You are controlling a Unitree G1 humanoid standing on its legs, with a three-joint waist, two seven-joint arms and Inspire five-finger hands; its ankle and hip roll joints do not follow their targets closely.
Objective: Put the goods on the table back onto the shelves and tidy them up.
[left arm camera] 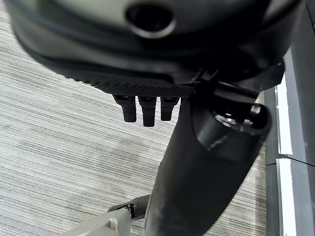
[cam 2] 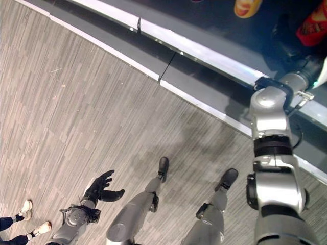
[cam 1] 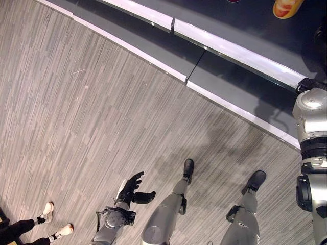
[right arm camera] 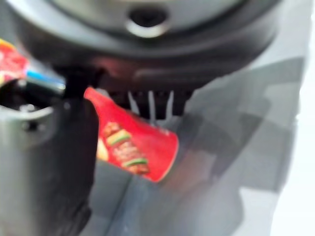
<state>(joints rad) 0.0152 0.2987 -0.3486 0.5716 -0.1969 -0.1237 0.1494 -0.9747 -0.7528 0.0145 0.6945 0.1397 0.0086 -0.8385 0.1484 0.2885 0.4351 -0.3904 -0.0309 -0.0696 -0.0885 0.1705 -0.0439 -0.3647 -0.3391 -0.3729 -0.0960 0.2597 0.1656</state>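
Grey wood-grain floor (cam 1: 76, 117) runs across the head views up to a dark shelf unit (cam 1: 240, 76) edged with pale strips, which crosses the upper right corner. Up on that shelf, in the right wrist view, a red snack packet (right arm camera: 138, 147) printed with skewered food sits against the right hand (right arm camera: 59, 162): the thumb stands beside it and the fingers (right arm camera: 147, 101) come down on its upper edge, but the hand is still open round the packet, though the blur makes the exact contact hard to judge. In the right eye view the same red packet (cam 2: 312, 25) shows at the top right corner, just past the end of the raised right arm, where the hand is lost in the shelf's dark interior. An orange-and-yellow packet (cam 1: 286, 7) lies further along the shelf, apart from the red one, at the top edge. The left hand (cam 1: 134, 188) hangs low over the floor, well away from the shelf, with its fingers relaxed and slightly spread and its thumb held out to the side, holding nothing; its own wrist view shows the fingers (left arm camera: 142, 108) pointing at bare floor. At the lower left corner a person's legs and pale shoes (cam 1: 56, 220) stand on the floor, near the left arm but not touching it.
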